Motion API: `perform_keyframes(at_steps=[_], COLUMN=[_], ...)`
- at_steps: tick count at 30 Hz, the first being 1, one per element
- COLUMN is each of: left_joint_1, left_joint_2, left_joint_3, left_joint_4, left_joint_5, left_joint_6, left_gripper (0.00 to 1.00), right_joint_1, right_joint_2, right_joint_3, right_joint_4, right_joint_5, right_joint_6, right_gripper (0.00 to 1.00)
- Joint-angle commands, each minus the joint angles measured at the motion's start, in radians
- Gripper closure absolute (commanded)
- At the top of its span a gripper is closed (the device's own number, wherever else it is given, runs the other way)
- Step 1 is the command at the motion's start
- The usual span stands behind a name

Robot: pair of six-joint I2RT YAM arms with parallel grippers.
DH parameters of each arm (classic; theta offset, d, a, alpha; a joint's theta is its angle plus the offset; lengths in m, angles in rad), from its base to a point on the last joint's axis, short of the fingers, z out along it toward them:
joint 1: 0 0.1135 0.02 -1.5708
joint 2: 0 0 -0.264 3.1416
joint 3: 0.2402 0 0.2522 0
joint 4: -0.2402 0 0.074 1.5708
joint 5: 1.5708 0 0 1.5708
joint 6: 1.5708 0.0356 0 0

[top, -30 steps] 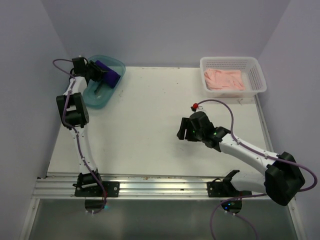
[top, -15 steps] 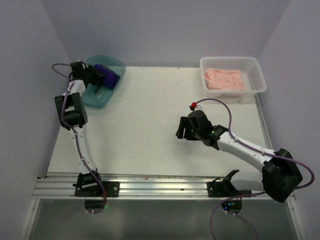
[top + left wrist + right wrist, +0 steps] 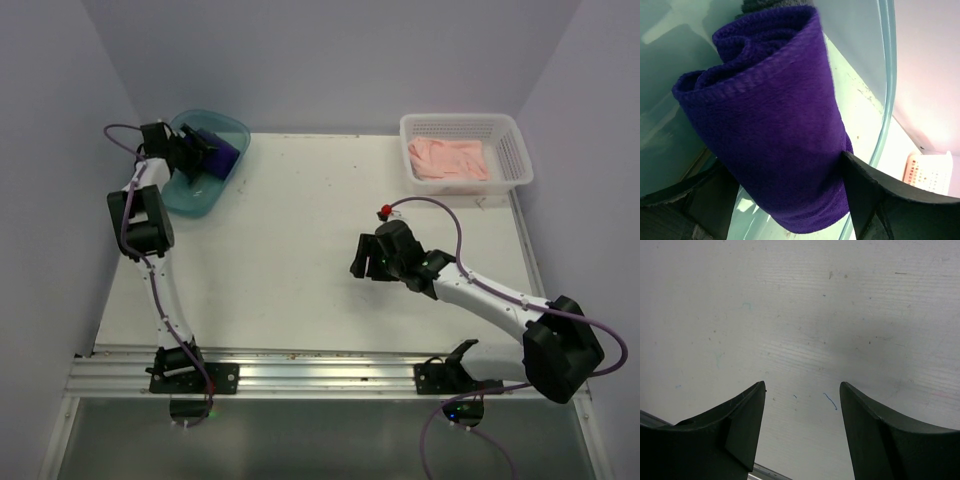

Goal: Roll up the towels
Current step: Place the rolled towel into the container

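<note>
A rolled deep purple towel [image 3: 770, 115] stands between the fingers of my left gripper [image 3: 780, 165] inside the teal bin [image 3: 200, 203]. The jaws are open around it; the right finger [image 3: 875, 195] rests against the roll, while the left finger stands slightly off it. A strip of dark grey cloth [image 3: 775, 3] shows behind the roll. In the top view my left gripper [image 3: 203, 152] is over the bin's far end by the purple towel [image 3: 222, 153]. A pale pink towel [image 3: 448, 160] lies unrolled in the white basket [image 3: 516, 150]. My right gripper [image 3: 365, 262] hangs open over bare table, nothing between its fingers [image 3: 747, 425].
The bin's clear rim [image 3: 887, 75] runs close along the right of the roll. The white basket sits at the far right corner. A small red piece [image 3: 386, 211] sits by the right arm's cable. A metal rail [image 3: 320, 375] lines the near edge.
My left gripper's jaws have spread apart around the purple roll in the bin. The right arm has barely moved.
</note>
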Motion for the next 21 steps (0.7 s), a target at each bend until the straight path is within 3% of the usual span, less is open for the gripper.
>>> perform_keyframes(at_steps=[1, 14, 21], left_joint_1=[0.013, 0.016, 0.016], left_joint_2=[-0.09, -0.188, -0.318], left_joint_3=[-0.012, -0.063, -0.145], left_joint_4=[-0.073, -0.143, -0.158], left_joint_5=[-0.034, -0.021, -0.103], left_joint_6=[0.055, 0.08, 0.089], left_gripper=[0.18, 0.12, 0.12], right_joint_1=[-0.005, -0.005, -0.005], right_joint_2=[0.003, -0.043, -0.076], right_joint_3=[0.045, 0.028, 0.017], right_joint_4=[0.031, 0.019, 0.011], right_joint_5=[-0.01, -0.01, -0.003], right_joint_6=[0.003, -0.001, -0.006], right_gripper=[0.36, 0.36, 0.35])
